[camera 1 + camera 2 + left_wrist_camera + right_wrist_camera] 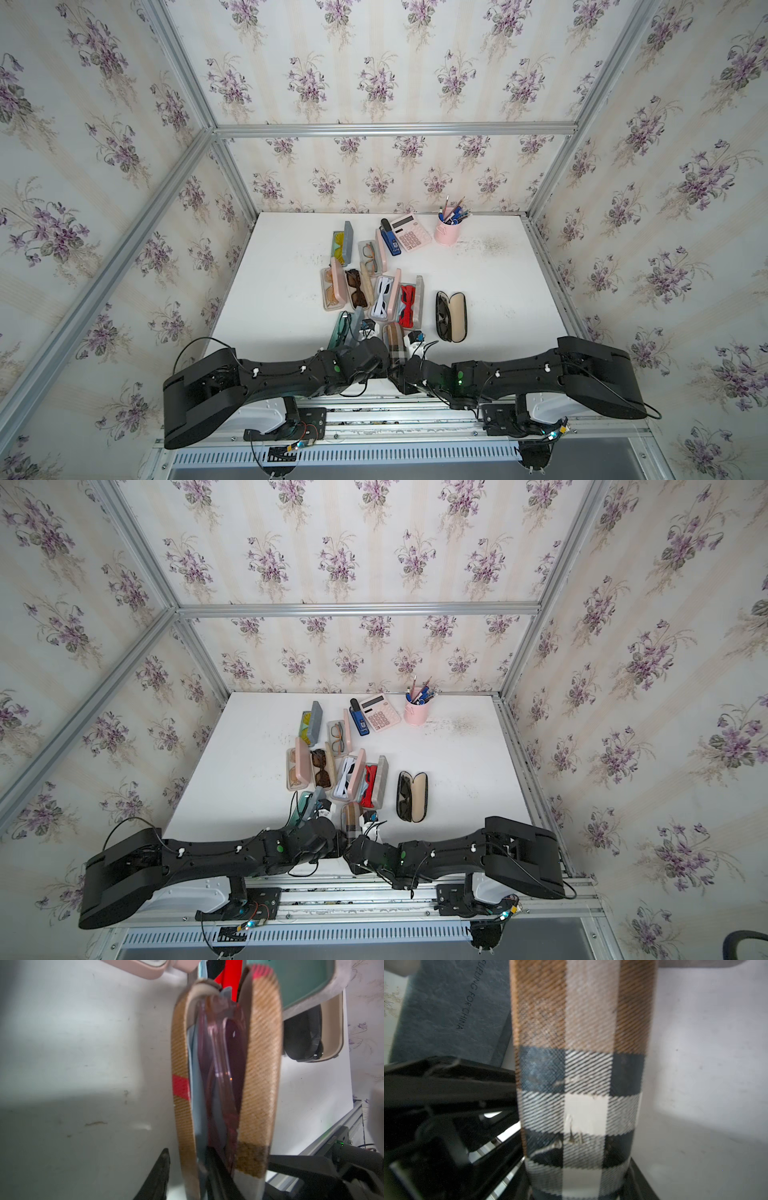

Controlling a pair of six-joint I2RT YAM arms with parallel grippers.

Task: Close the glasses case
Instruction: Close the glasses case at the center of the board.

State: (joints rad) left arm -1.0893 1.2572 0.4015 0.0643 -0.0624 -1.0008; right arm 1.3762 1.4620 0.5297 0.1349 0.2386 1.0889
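The glasses case (394,337) (351,817) is plaid in tan, white and dark blue and stands on edge at the front middle of the table, between my two grippers. In the left wrist view the case (259,1064) gapes in a narrow wedge, with pink-tinted glasses (224,1059) inside. My left gripper (187,1151) is open and straddles one shell, one finger outside with a gap and one inside. In the right wrist view the case's plaid back (581,1084) fills the span between the fingers of my right gripper (578,1180), which is shut on it.
Several open cases with glasses lie close behind: a teal one (341,328), a grey one with red glasses (411,305), and a black one with dark sunglasses (451,316). A calculator (411,237), stapler (390,239) and pink pen cup (446,232) stand at the back.
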